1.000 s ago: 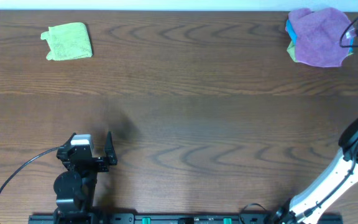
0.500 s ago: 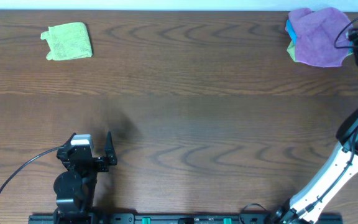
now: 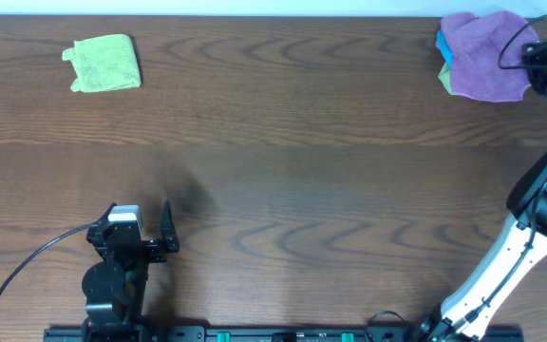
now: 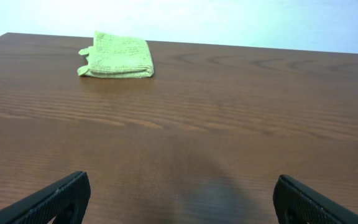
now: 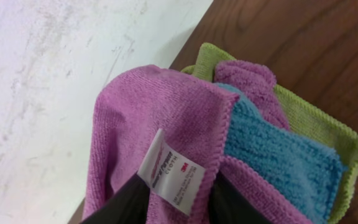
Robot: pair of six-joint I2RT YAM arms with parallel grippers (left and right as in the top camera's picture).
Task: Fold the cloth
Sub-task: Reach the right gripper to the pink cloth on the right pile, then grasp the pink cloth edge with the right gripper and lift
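Note:
The cloth (image 3: 487, 57) is a crumpled mauve heap at the table's far right corner. In the right wrist view the cloth (image 5: 154, 118) fills the middle, its corner with the white tag (image 5: 169, 177) pointing toward the camera. My right gripper (image 5: 180, 190) has its dark fingers on either side of that tagged corner, still closing on it. From overhead, the right gripper (image 3: 539, 59) sits at the heap's right edge. My left gripper (image 3: 141, 220) rests open near the front left, far from the cloth; the left gripper (image 4: 179, 199) has only bare wood between its fingers.
A bright blue cloth (image 5: 272, 149) and a green cloth (image 5: 319, 127) lie under the mauve one. A folded lime-green cloth (image 3: 105, 63) lies at the far left, also lime-green cloth (image 4: 117, 56). The table's edge (image 5: 185, 50) runs just behind the heap.
The right gripper has moved left onto the mauve heap's right edge and its jaws are closing on the tagged corner. The left arm has not moved.

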